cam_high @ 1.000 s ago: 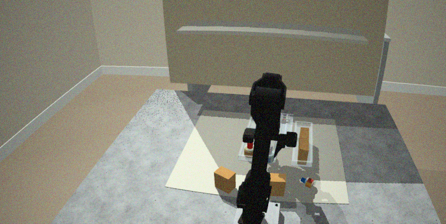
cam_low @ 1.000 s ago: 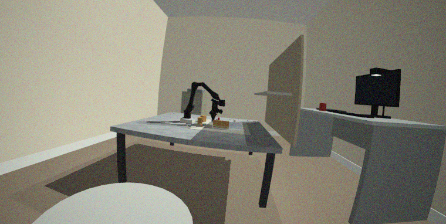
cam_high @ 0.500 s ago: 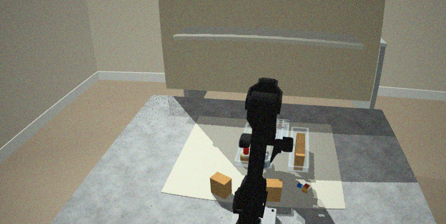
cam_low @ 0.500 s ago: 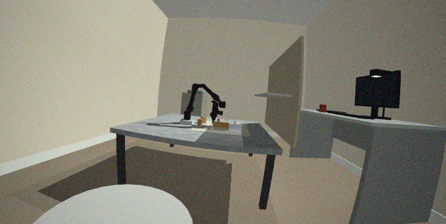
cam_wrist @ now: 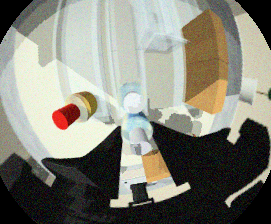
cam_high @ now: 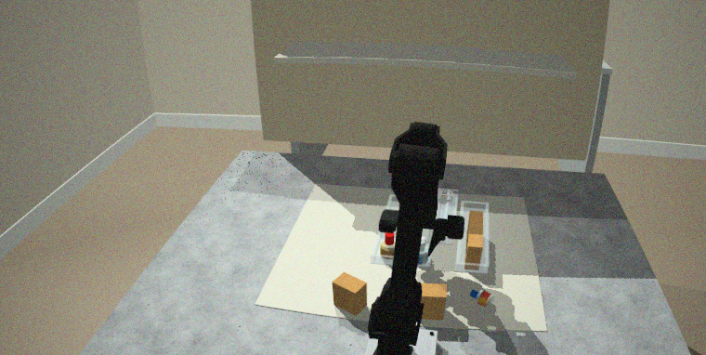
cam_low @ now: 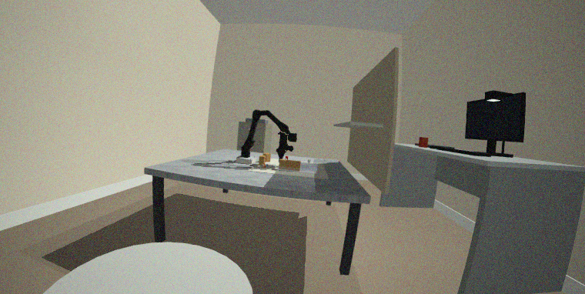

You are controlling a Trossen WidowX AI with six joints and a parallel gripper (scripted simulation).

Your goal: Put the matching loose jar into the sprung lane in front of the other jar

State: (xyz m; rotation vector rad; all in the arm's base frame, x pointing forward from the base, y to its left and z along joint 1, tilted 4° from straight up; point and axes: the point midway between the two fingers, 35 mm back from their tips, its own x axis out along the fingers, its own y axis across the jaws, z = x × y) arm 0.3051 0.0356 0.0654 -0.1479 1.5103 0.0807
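Clamping a pale-blue jar with a light cap (cam_wrist: 137,128), the gripper (cam_wrist: 135,127) hangs at the front of the lanes, its fingers closed on the jar's sides. Directly ahead, near the clear lane tray's front edge, stands a second blue jar with a white cap (cam_wrist: 133,101); whether the two touch, I cannot tell. The tray (cam_high: 376,259) lies well in from the counter's (cam_high: 163,273) (cam_low: 228,183) left and right edges, nearer the far edge than the near-left corner. One red-capped jar (cam_high: 389,244) (cam_wrist: 76,112) stands left of the blue pair. Toward the right edge, a separate clear bin (cam_high: 486,233) holds two smooth orange-brown blocks (cam_high: 475,236). Two more boxy blocks stand nearer the near edge: one (cam_high: 349,294) left of the arm (cam_high: 410,233) (cam_low: 262,114), one (cam_high: 435,301) partly behind it. Right of them lies one small blue, white, red and orange item (cam_high: 480,296). A flat cream mat (cam_high: 306,263) spreads beneath, over mottled grey stone-like texture, with open room between its left side and the counter's left edge.
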